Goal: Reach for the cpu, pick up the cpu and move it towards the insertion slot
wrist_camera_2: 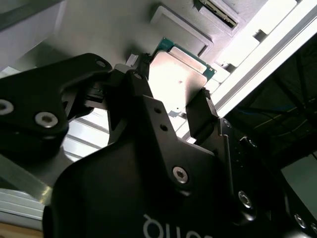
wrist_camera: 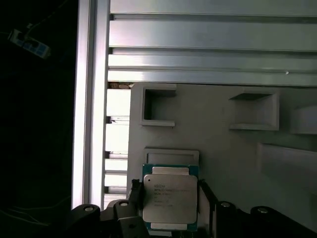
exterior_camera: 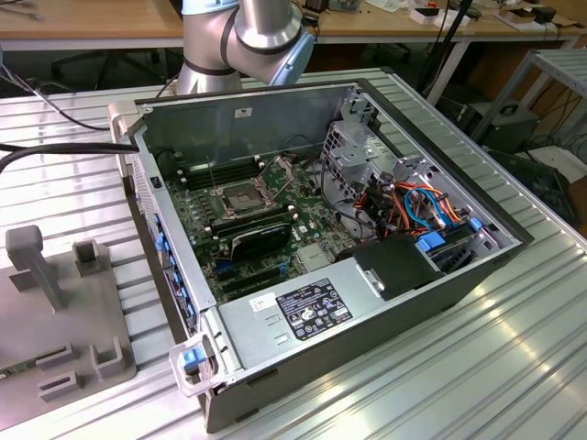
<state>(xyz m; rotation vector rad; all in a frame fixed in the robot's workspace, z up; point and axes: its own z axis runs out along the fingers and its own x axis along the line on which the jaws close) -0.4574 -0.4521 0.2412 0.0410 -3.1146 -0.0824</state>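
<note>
The cpu (wrist_camera: 170, 198), a flat square chip with a silvery metal face and green edge, sits between my gripper's (wrist_camera: 170, 192) two black fingers (wrist_camera: 135, 194), which press on its opposite edges. In the second wrist view the cpu (wrist_camera_2: 182, 67) shows the same, with the gripper (wrist_camera_2: 174, 79) shut on it. It hangs close over a grey fixture plate (wrist_camera: 223, 153) with raised rectangular frames. In the exterior view the insertion slot (exterior_camera: 240, 195), a square socket with a shiny frame, lies on the motherboard inside the open computer case (exterior_camera: 440, 293). The arm's (exterior_camera: 248, 37) silver joint rises behind the case.
Ribbed aluminium table rails (wrist_camera: 208, 44) run beside the fixture plate. Inside the case are a black graphics card (exterior_camera: 261, 240), memory slots (exterior_camera: 220, 170), a drive cage (exterior_camera: 353, 151) and coloured cables (exterior_camera: 413, 206). Part of the same grey fixture (exterior_camera: 55, 312) plate shows at the exterior view's left.
</note>
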